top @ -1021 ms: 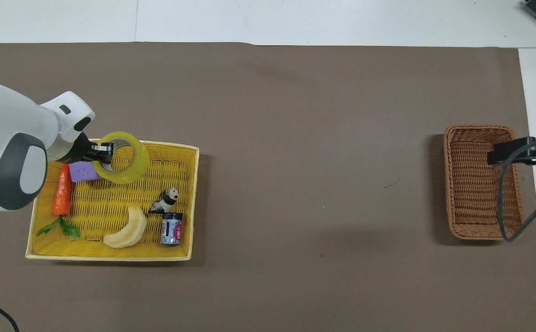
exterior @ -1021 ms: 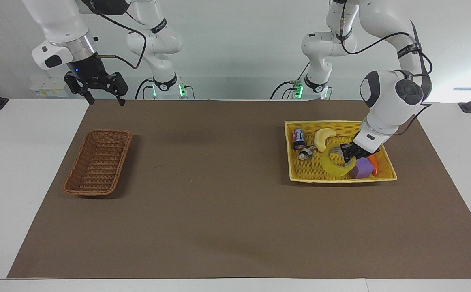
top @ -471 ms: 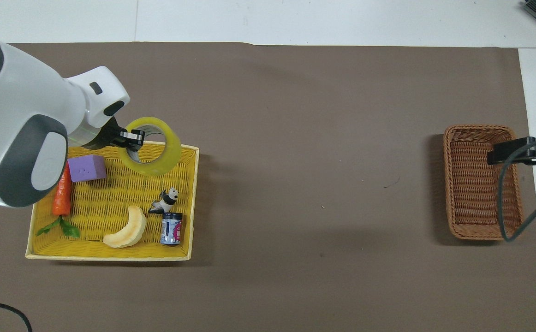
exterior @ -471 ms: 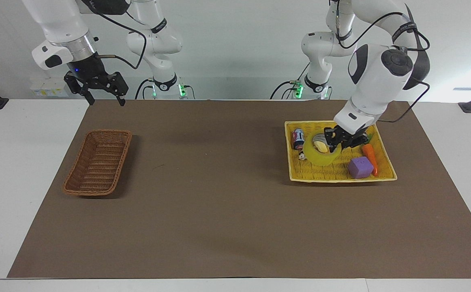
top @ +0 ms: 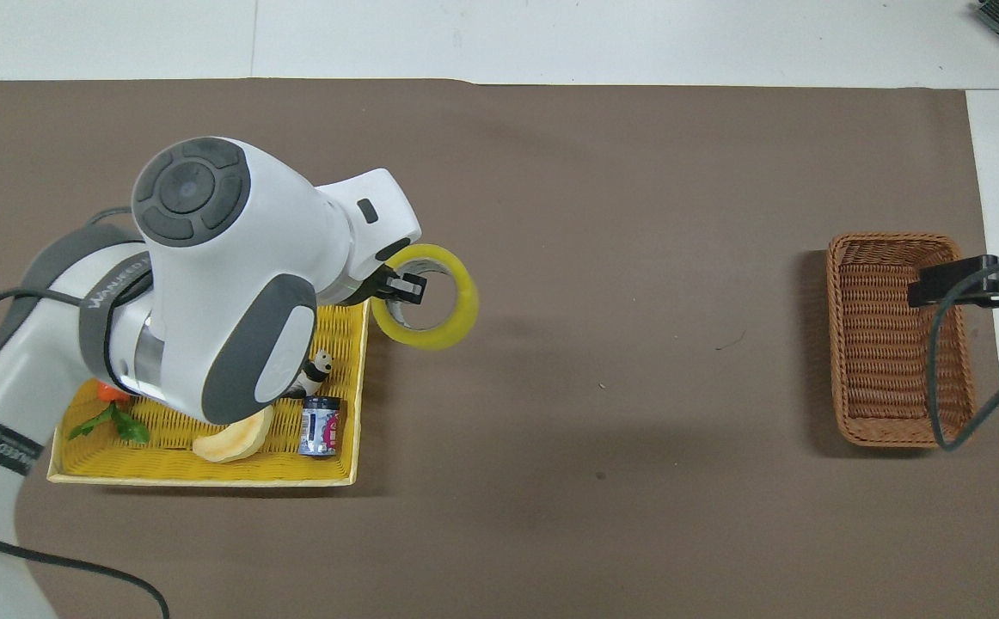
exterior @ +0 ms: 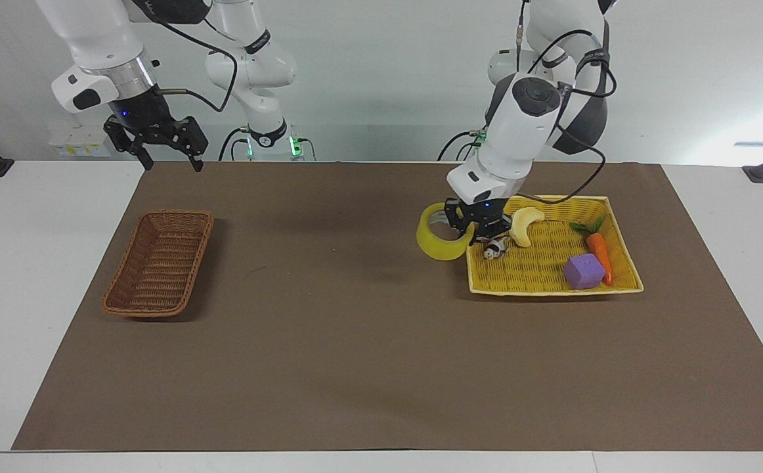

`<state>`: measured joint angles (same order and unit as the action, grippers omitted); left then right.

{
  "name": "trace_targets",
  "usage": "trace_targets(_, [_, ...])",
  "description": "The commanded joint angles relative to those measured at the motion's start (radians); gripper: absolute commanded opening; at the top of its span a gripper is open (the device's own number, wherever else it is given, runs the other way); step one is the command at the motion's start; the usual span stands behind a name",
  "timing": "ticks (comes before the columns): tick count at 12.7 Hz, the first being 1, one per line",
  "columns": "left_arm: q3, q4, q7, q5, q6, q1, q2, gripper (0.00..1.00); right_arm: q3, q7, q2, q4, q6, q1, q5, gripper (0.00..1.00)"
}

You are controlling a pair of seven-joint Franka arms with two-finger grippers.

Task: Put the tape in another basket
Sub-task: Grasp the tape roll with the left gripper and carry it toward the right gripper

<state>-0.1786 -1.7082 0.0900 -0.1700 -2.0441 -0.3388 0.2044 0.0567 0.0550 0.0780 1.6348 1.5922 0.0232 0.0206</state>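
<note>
**Tape leaving the yellow basket**

The left end effector (exterior: 472, 226) is clamping the tape (exterior: 439, 242) by its wall, over the yellow basket's (exterior: 552, 289) rim. Keep it high while crossing the worktop (exterior: 355, 341) toward the wicker basket (exterior: 158, 269). The right end effector (exterior: 158, 141) is waiting, spread, by that basket.

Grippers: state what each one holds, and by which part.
The left gripper holds the translucent yellow roll of packing tape by its ring wall, one finger inside the core, above the brown mat. The right gripper holds nothing.
</note>
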Motion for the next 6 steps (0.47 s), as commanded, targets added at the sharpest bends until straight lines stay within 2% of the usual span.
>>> trace_targets(1, [0.018,0.028,-0.003,-0.071,-0.048,-0.080,0.009,0.00,-0.003,0.008,0.008,0.000,-0.003,-0.005,0.018,1.00])
trace_targets(4, [0.016,0.054,0.087,-0.069,-0.035,-0.144,0.016,0.00,-0.003,0.008,0.008,0.002,-0.003,-0.005,0.018,1.00])
trace_targets(6, [0.019,0.146,0.146,-0.050,0.008,-0.209,0.045,0.00,-0.014,0.000,0.009,0.000,-0.017,0.007,0.021,1.00])
